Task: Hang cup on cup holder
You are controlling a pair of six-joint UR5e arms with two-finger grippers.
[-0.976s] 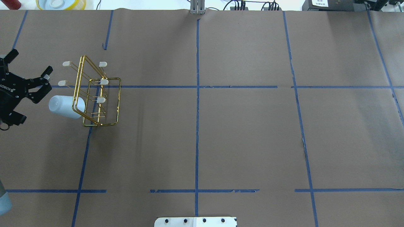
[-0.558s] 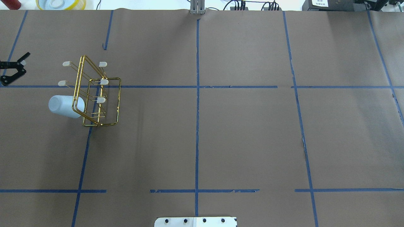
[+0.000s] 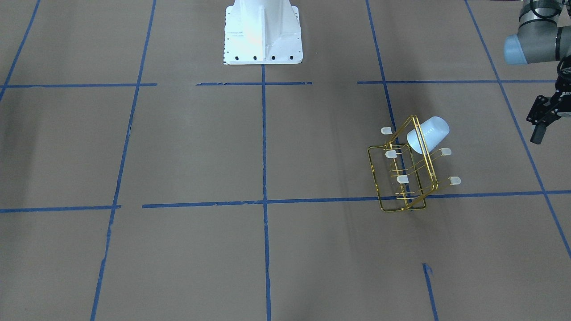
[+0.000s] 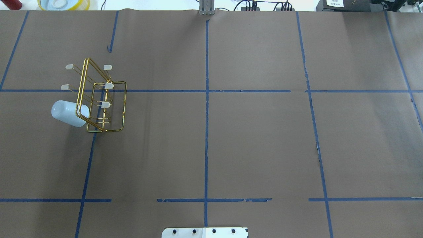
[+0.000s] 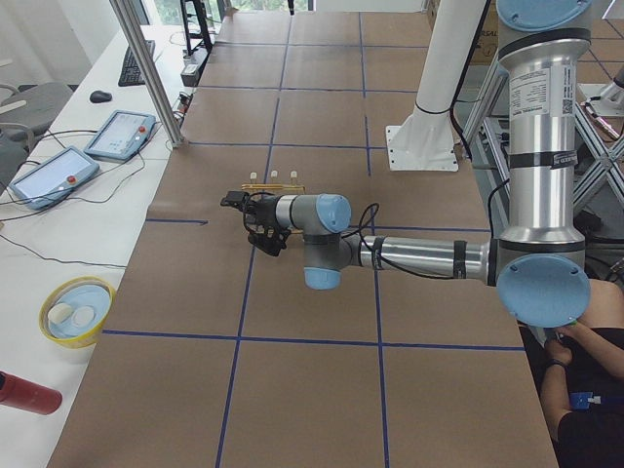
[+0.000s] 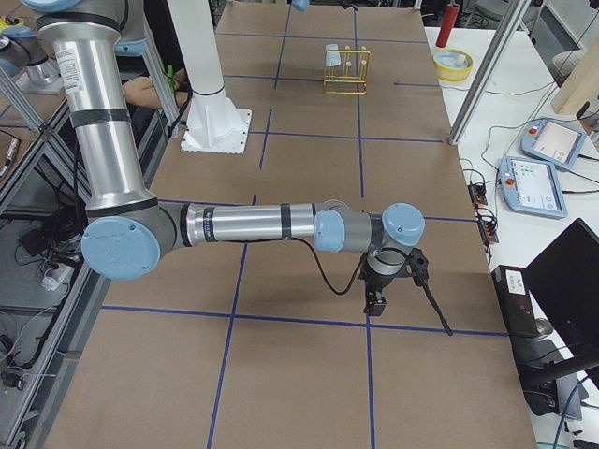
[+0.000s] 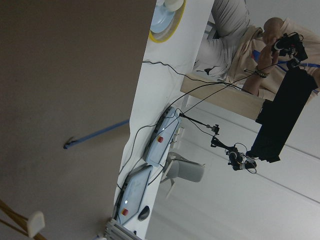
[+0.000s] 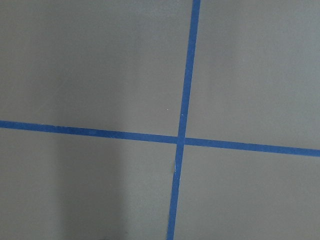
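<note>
The gold wire cup holder [image 4: 99,99] stands at the table's left; it also shows in the front view [image 3: 403,178] and far off in the right side view [image 6: 346,70]. The pale cup [image 4: 67,113] hangs tilted on one of its left prongs, base outward [image 3: 427,133]. My left gripper [image 3: 539,129] is out of the overhead view, apart from the cup, open and empty; it shows in the left side view [image 5: 255,222]. My right gripper [image 6: 393,281] hovers low over the table's right end; it is open.
A yellow bowl [image 4: 62,4] and a red object [image 5: 24,390] lie past the far-left table edge. The white robot base [image 3: 262,31] stands at the near edge. Pendants [image 5: 117,135] and an aluminium post [image 5: 146,68] are on the operators' side.
My left gripper, open, has drawn back leftward from the cup and left the overhead view. The cup stays hanging on the holder.
</note>
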